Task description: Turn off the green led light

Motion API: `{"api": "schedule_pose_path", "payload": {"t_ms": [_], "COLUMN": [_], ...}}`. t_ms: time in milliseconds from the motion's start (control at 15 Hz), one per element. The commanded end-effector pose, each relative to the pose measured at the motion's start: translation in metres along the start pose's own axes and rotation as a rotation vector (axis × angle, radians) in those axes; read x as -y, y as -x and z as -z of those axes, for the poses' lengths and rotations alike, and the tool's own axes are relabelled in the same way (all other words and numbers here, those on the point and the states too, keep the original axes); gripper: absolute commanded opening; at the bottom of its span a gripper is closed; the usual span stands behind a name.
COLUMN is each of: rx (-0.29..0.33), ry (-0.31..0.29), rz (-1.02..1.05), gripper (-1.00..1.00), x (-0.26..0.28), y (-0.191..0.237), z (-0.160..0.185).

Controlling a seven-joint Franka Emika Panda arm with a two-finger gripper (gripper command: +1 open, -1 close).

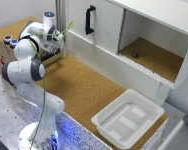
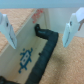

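While our hand (image 2: 40, 30) hangs released, fingers spread, we judge the green led light's button (image 1: 7, 39) sits on the wooden box (image 1: 4, 50) at the tabletop's (image 1: 89, 90) far left, just left of the hand.

- The arm (image 1: 30, 70) is showing off smooth white shells with rounded grey joint caps, the big one sitting at about 9 o'clock in the exterior view.
- A thin green cable (image 1: 43, 95) is running along the body.
- A blue light (image 1: 49, 14) is glowing at 11 o'clock, and more blue is shining by the base (image 1: 38, 140).
- The fingers (image 2: 7, 30) are looking pale, whitish and blurry in the wrist view.
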State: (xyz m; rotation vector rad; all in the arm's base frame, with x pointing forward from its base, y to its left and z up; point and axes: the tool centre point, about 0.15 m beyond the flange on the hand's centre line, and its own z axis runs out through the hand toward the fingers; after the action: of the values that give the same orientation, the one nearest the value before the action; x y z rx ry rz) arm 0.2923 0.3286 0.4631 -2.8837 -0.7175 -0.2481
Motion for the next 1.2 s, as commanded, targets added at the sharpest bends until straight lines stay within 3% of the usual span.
{"api": "schedule_pose_path", "payload": {"t_ms": [0,133,333,400,733,1133], "rx": [0.042,0.103,0.111,0.113,0.114,0.144], "ry": [0.055,0.139,0.074,0.061,-0.007,-0.043], "rz": [0.264,0.423,0.541,0.571,0.697,0.795], "gripper": [1.00,1.00,1.00,-1.00,-1.00,-1.00], "x": [0.061,0.085,0.120,0.127,0.155,0.169], "y": [0.017,0.025,0.032,0.035,0.037,0.050], "z": [0.073,0.058,0.049,0.048,0.036,0.007]}}
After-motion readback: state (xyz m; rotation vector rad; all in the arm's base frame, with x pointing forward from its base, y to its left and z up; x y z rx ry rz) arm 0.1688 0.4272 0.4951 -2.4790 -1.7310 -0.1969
